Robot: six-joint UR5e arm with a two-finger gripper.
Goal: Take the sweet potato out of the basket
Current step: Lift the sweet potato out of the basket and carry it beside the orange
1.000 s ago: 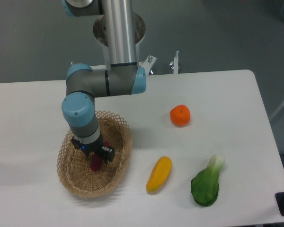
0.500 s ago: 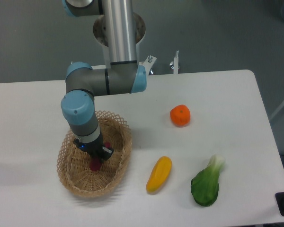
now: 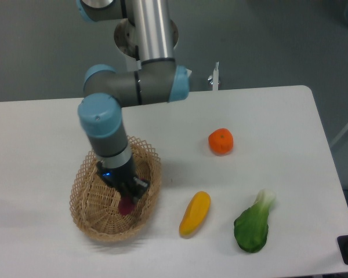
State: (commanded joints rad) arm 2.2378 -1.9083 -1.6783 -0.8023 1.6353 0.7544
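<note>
One fixed camera view, taken from above the front of the white table (image 3: pixel 267 110). The basket (image 3: pixel 90 217) – an oval wicker tray with a looped rim – sits near the table's left front part and serves as the landmark here. The arm (image 3: pixel 107 130) reaches down from behind the basket, its blue-capped joints stacked over the basket's far rim. The claw (image 3: pixel 127 200) points down inside the basket, right of its centre. The sweet potato (image 3: pixel 126 206) shows as a small magenta end just below the dark fingers; the fingers are pressed against it on both sides, so the claw grips it. Most of the tuber is hidden by the claw, and whether its lower end touches the basket floor cannot be told.

Three other items lie on the table to the right of the basket. A yellow vegetable (image 3: pixel 195 213) lies just beside the basket's right rim, apart from it and tilted. An orange fruit (image 3: pixel 221 141) sits farther right and toward the back. A green leafy vegetable (image 3: pixel 253 225) – white stalk end upward – lies farthest right, near the front edge.
</note>
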